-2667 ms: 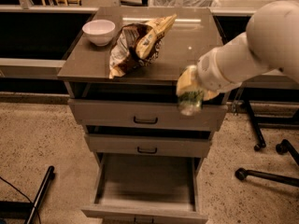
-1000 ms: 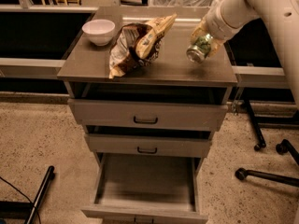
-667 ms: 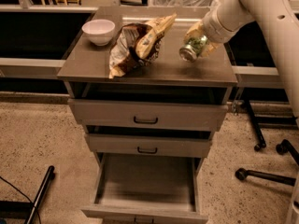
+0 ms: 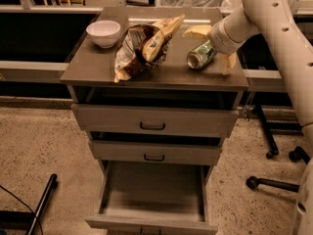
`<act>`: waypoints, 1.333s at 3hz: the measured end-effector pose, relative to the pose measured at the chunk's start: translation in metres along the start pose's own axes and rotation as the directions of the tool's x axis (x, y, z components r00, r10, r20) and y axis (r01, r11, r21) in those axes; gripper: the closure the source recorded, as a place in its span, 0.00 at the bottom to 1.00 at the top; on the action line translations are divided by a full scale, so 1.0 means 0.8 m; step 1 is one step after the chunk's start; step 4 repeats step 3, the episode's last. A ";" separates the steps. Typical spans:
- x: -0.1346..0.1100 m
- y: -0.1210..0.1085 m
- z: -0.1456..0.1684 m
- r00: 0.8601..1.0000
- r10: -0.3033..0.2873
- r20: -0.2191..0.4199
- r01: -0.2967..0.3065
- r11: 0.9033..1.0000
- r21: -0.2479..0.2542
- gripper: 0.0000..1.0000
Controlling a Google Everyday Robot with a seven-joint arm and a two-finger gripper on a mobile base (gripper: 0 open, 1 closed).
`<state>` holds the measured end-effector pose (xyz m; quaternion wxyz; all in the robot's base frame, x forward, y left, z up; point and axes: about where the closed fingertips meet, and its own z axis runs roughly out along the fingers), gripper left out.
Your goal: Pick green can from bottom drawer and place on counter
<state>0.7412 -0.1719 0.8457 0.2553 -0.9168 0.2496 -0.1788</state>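
The arm is smooth cream-white, built of thick rounded tubes with small dark dots on the shell, narrowing toward the gripper (image 4: 212,47). The gripper, above the counter's (image 4: 98,67) right end, has two pale yellow fingers (image 4: 197,31), spread apart.

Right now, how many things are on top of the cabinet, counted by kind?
Bowl: 1
Chip bag: 1
Green can: 1, lying on its side on the counter, with the open hand around it
Total: 3
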 end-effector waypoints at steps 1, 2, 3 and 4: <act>0.000 0.000 0.000 1.000 0.000 0.000 0.000 1.000 0.000 0.00; 0.007 -0.021 -0.046 0.999 -0.026 -0.043 0.027 0.999 0.017 0.00; 0.021 -0.039 -0.118 0.994 -0.018 -0.108 0.024 0.998 0.054 0.00; 0.021 -0.039 -0.118 0.994 -0.018 -0.108 0.024 0.998 0.054 0.00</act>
